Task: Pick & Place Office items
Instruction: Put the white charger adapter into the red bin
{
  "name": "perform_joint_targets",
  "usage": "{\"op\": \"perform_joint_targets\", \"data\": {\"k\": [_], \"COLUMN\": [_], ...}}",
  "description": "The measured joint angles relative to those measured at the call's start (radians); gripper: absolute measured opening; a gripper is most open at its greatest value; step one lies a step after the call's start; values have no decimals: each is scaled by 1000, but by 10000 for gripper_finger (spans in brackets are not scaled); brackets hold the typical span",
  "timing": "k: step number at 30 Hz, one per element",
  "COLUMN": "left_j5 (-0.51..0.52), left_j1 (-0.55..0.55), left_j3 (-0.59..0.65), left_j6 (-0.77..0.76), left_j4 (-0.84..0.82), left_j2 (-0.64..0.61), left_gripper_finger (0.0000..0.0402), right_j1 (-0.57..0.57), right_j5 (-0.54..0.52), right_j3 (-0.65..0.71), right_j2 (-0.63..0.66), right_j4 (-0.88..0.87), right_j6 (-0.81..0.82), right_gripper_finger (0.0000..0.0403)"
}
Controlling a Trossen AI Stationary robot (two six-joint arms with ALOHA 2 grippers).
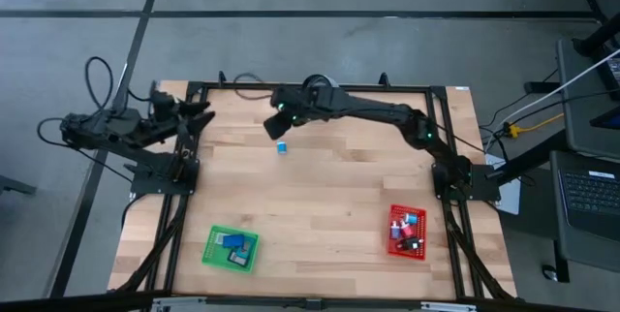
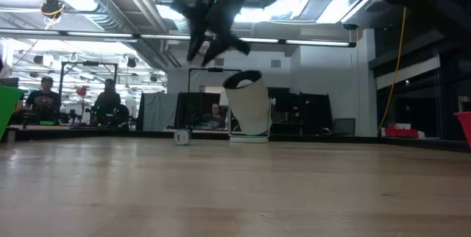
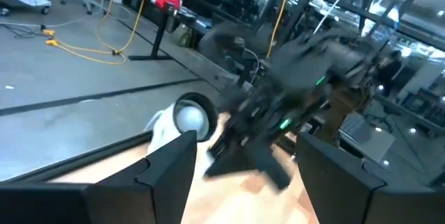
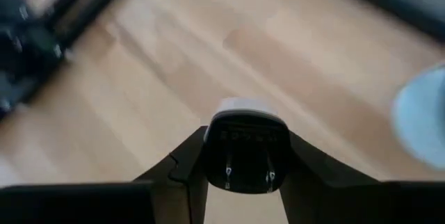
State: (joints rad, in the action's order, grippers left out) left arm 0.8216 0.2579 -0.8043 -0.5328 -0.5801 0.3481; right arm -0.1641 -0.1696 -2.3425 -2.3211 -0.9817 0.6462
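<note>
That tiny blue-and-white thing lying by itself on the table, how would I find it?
Start at the far edge of the wooden table, where the right arm reaches across. Just under its claw lies one small blue-and-white block on bare wood. Everything like it sits in the green basket or the red basket at the near edge.

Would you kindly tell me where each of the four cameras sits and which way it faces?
High: above, looking straight down at the table; both arms show, right claw reaching far-centre, left claw at the left edge.
Low: table height, looking level across; right claw hangs overhead.
Left wrist: past its own open fingers toward the right arm.
Right wrist: down at the wood, its claw shut on a black-and-white plug.
Shared: high, low and left wrist views all show the white ring-shaped object.
</note>
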Motion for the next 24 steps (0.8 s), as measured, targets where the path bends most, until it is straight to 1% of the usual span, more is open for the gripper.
{"op": "perform_joint_targets", "data": {"k": [3, 8, 13, 15, 18, 23, 24], "left_j5": [26, 39, 24, 25, 32, 32, 32], "left_j1": [0, 0, 0, 0, 0, 0, 0], "left_j3": [0, 0, 0, 0, 0, 0, 0], "left_j6": [-7, -90, -131, -134, -134, -135, -134], "left_j4": [-71, -204, -270, -281, -287, -289, -290], "left_j2": [-45, -80, -80, -80, -80, -80, -80], "left_gripper_finger": [239, 239, 239, 239, 239, 239, 239], "right_j1": [2, 34, 80, 102, 138, 228, 251], "right_j5": [-30, -52, -23, -16, 2, -18, -22], "right_j3": [0, 0, 0, 0, -1, -1, 1], "right_j2": [68, 193, 353, 412, 494, 572, 577], "right_j4": [3, -4, -16, -53, -176, -568, -611], "right_j6": [-19, -52, -79, -69, 4, 178, 217], "right_gripper_finger": [130, 130, 130, 130, 130, 130, 130]}}
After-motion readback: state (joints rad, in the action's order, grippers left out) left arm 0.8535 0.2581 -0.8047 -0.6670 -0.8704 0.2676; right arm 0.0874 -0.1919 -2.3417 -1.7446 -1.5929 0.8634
